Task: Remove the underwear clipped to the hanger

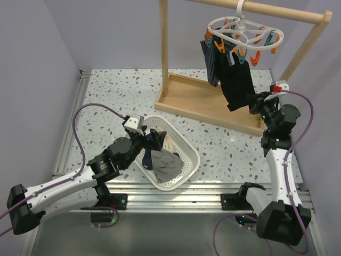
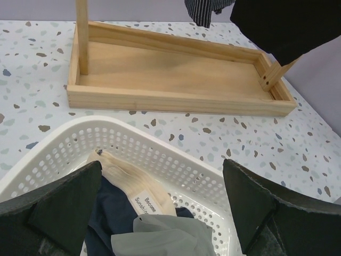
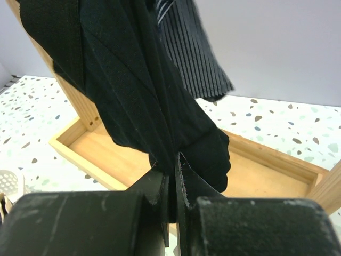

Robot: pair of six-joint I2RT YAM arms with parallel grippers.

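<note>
Top external shows me the wooden rail frame (image 1: pixel 202 101) standing at the far right of the table (image 1: pixel 106 101), with its tray base flat on the surface. The white perforated basket (image 1: pixel 181 138) sits nearer, towards the middle. In it lie a grey garment (image 1: pixel 166 164) and a navy piece with a beige waistband (image 2: pixel 114 205).

My left gripper (image 1: pixel 153 140) hovers over the basket's left rim, its fingers (image 2: pixel 64 208) spread wide with nothing between them.

The hanger (image 1: pixel 242 32) hooks over the rail near its middle. Its oval ring lies roughly level with its long axis along the rail, and orange and teal clips dangle below it.

The striped underwear (image 1: pixel 212 64) hangs straight down on the left side, just beside the black underwear (image 1: pixel 236 85). The black piece is clipped at its top and stretches down and to the right. My right gripper (image 1: pixel 258 104) is pinched tight on its lower edge, above the tray's right end. On the right wrist view the cloth blocks part of my sight.

The table is white speckled terrazzo with aluminium rails at the near edge, and the walls are plain pale lilac.
</note>
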